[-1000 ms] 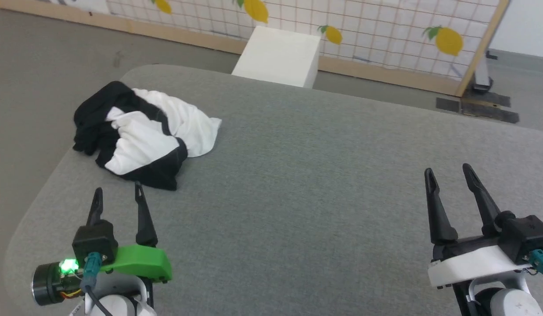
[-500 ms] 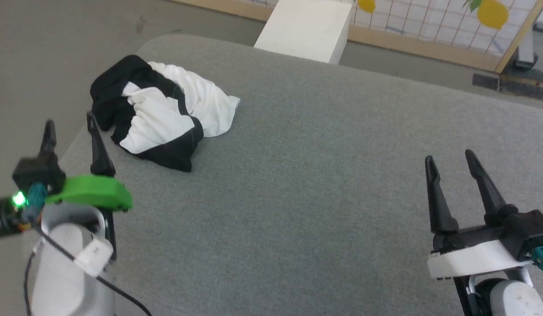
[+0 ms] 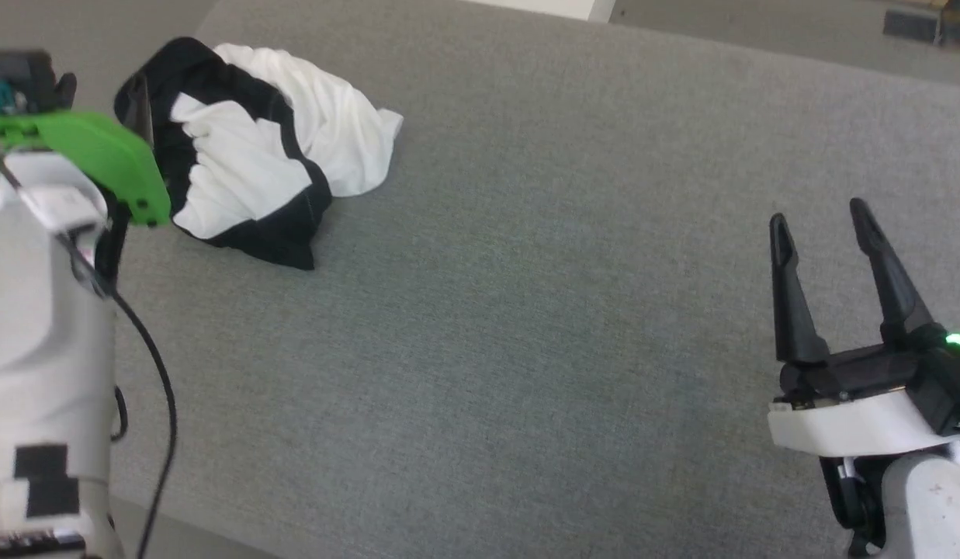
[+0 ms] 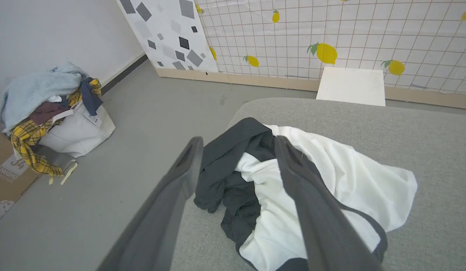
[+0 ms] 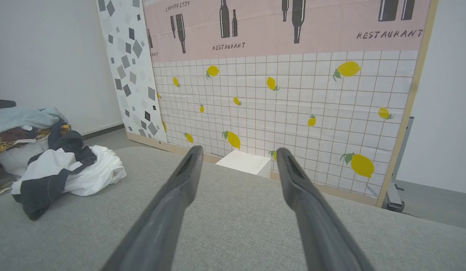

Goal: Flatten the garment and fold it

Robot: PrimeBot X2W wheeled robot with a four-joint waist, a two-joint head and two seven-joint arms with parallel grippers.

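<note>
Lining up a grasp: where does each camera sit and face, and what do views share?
Head view: on the head, looking down at table and garment; left tool upper left, right tool lower right.
Left wrist view: left wrist, looking between its open fingers onto the garment, white box beyond.
Right wrist view: right wrist, past its open fingers across the table to the lemon wall.
Shared: all show the garment.

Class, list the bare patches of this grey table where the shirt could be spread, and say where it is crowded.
The widest bare stretch of table lies between the garment and the right gripper, reaching the far edge. The near middle is also bare. The left corner is crowded: the garment is heaped there, the left gripper beside it.
</note>
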